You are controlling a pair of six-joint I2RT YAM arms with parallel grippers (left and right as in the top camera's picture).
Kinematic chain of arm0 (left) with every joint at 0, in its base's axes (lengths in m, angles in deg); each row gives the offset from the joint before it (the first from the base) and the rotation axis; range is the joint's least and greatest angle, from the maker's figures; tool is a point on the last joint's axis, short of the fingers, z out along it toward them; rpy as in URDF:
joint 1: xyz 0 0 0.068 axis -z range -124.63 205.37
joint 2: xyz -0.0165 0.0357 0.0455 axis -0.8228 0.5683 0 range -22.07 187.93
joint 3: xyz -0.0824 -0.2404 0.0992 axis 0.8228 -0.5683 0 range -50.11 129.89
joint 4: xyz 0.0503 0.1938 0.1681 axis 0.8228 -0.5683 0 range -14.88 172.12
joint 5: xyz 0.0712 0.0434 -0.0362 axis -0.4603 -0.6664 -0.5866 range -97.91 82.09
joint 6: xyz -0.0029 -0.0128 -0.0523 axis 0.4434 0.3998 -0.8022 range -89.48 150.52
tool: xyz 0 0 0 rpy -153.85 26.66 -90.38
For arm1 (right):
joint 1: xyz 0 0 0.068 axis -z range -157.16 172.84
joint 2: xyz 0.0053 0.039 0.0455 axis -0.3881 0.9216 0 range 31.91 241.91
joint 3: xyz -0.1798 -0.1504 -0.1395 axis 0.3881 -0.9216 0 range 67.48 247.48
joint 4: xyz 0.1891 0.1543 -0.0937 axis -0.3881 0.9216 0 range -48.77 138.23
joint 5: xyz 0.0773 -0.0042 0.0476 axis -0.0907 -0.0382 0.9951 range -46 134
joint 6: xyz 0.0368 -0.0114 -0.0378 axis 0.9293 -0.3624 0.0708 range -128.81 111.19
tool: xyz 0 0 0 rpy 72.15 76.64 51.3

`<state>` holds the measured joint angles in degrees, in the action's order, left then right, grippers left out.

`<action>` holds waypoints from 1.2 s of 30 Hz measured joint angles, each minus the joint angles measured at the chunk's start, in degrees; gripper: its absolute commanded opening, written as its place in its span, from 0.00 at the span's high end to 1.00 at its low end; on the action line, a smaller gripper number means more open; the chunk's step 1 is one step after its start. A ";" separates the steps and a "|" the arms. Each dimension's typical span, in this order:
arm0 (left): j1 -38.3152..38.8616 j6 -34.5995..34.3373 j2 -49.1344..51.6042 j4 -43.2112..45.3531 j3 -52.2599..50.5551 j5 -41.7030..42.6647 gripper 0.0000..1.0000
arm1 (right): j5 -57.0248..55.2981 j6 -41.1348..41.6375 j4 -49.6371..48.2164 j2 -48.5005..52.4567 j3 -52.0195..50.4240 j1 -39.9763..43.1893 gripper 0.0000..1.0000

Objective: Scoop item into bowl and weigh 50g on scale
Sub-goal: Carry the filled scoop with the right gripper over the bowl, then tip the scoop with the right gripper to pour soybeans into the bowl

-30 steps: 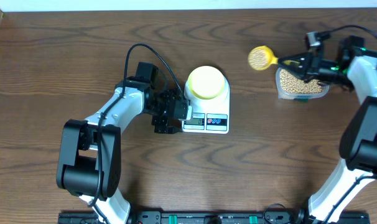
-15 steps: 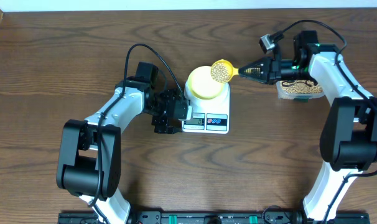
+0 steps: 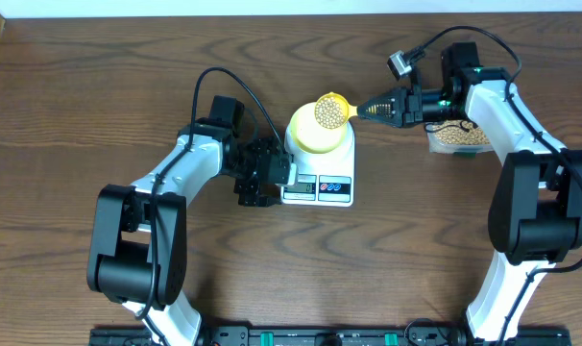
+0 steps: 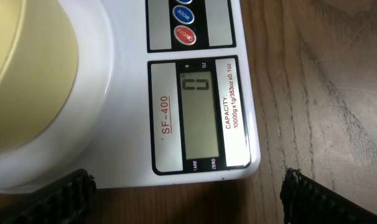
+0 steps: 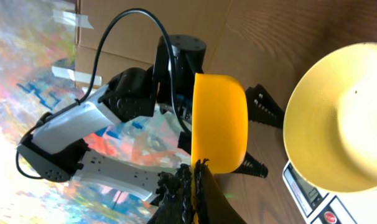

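The white scale (image 3: 346, 154) stands mid-table with the pale yellow-green bowl (image 3: 315, 140) on it. My right gripper (image 3: 380, 108) is shut on the handle of a yellow scoop (image 3: 341, 108). The scoop is full of tan beans (image 3: 328, 111) and hangs over the bowl's far right rim. In the right wrist view the scoop (image 5: 219, 121) is left of the bowl (image 5: 341, 118), which looks empty, and the gripper (image 5: 196, 186) pinches the handle. My left gripper (image 3: 272, 176) is open at the scale's left edge. In the left wrist view the scale (image 4: 123, 124) reads 0, with its corner between the fingers (image 4: 185, 205).
A clear plastic tub (image 3: 458, 136) of beans sits right of the scale, under my right arm. The left arm's cable loops behind the scale's left side. Bare wooden table lies in front of the scale.
My right gripper has carried the loaded scoop left from beside the tub to over the bowl's rim. The left arm has not moved.
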<state>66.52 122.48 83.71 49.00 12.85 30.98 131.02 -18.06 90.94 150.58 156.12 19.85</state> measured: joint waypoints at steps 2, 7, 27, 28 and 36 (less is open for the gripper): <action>0.00 0.00 0.00 0.00 0.00 0.00 0.02 | -0.07 0.74 -1.11 0.00 0.00 0.00 0.99; 0.00 0.00 0.00 0.00 0.00 0.00 0.03 | -1.70 1.57 -3.43 0.00 0.00 0.00 0.99; 0.00 0.00 0.00 0.00 0.00 0.00 0.02 | -26.58 1.57 -13.20 0.00 -0.11 -6.60 0.99; 0.00 0.00 0.00 0.02 0.00 0.00 0.02 | -27.36 1.33 -13.33 0.00 -0.11 -6.82 0.99; 0.00 0.00 0.00 0.02 0.00 0.00 0.03 | -30.58 -0.28 -13.99 0.00 -0.11 -7.32 0.99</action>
<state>66.52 122.48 83.71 49.02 12.85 30.98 100.45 -18.35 76.95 150.58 156.01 12.53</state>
